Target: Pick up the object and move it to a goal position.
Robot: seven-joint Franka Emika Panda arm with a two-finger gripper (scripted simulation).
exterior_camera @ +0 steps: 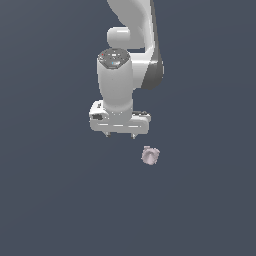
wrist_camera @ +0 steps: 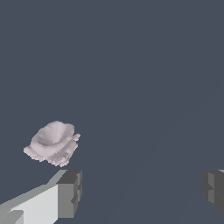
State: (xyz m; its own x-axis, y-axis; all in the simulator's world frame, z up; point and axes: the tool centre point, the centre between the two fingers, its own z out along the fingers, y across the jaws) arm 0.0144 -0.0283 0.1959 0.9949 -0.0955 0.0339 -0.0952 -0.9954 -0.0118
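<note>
The object (exterior_camera: 150,155) is a small pale pinkish-lilac lumpy cup-shaped thing lying on the dark grey floor. My gripper (exterior_camera: 120,135) hangs from the white arm, pointing down, up and to the exterior view's left of the object, not touching it. Its two fingers are spread wide and hold nothing. In the wrist view the object (wrist_camera: 53,143) lies beside one fingertip (wrist_camera: 70,192), outside the gap between the fingers; the other fingertip (wrist_camera: 213,188) is far across the picture.
A plain dark grey floor (exterior_camera: 60,200) fills both views. The white arm's body (exterior_camera: 125,50) rises above the gripper toward the top of the exterior view. No other objects show.
</note>
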